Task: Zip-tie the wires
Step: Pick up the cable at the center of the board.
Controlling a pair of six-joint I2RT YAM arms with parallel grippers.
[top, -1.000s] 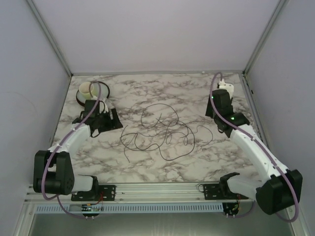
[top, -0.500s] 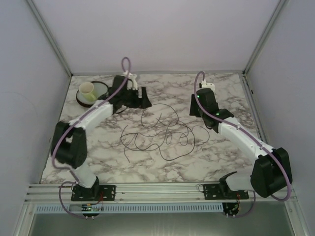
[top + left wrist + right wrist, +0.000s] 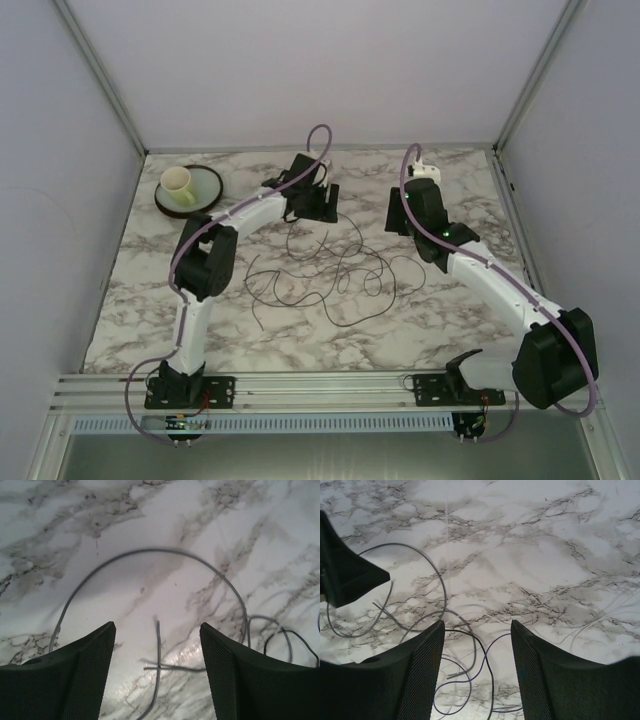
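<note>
The wires lie as a loose tangle of thin dark loops in the middle of the marble table. My left gripper hovers over the tangle's back edge, open. In the left wrist view its jaws stand wide apart above a grey wire end crossing another strand, under a large wire arc; nothing is held. My right gripper is at the tangle's back right, also open. Between its jaws, grey, black and purple wires rest on the table, untouched.
A pale cup stands on a dark-rimmed plate at the back left corner. Thin pale strands lie on the marble to the right of the tangle. Enclosure walls close three sides; a metal rail runs along the front.
My left arm has swung from beside the plate at the back left, rightwards to the back edge of the tangle. My right gripper has shifted a little left, toward the wires.
</note>
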